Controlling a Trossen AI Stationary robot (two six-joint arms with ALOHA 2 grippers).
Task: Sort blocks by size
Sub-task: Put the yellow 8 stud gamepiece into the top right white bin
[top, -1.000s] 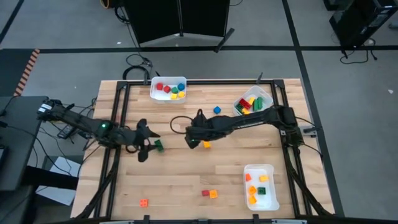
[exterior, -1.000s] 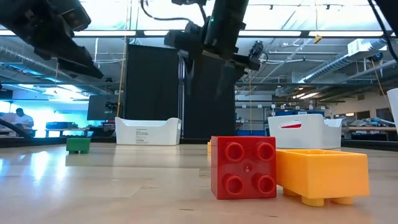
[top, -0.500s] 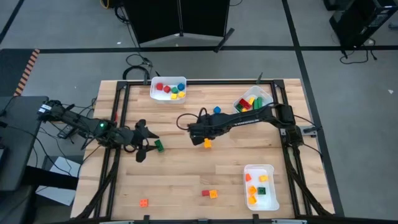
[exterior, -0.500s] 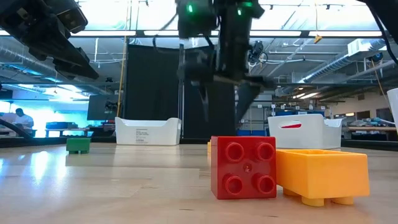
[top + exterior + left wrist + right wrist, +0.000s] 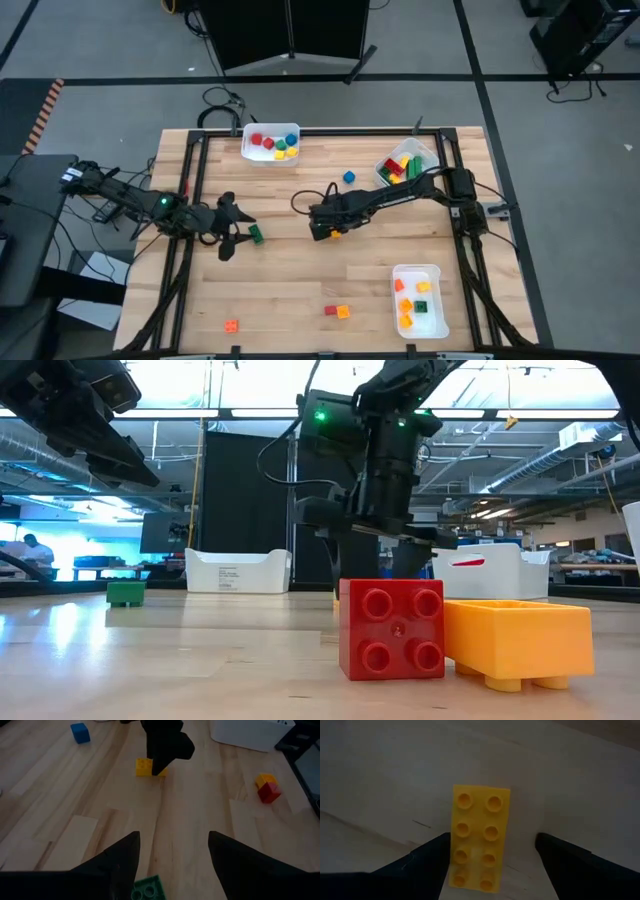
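Right wrist view: yellow brick (image 5: pixel 478 841) between open right end effector (image 5: pixel 492 865) fingers.

Yellow brick (image 5: pixel 480 838): near end just inside the right wrist view's lower edge; in the high view mostly hidden under the right gripper (image 5: pixel 322 228). Green brick (image 5: pixel 147 888): cut off at the left wrist view's edge. Bricks in the white bins (image 5: pixel 422 315): too small to tell sizes.
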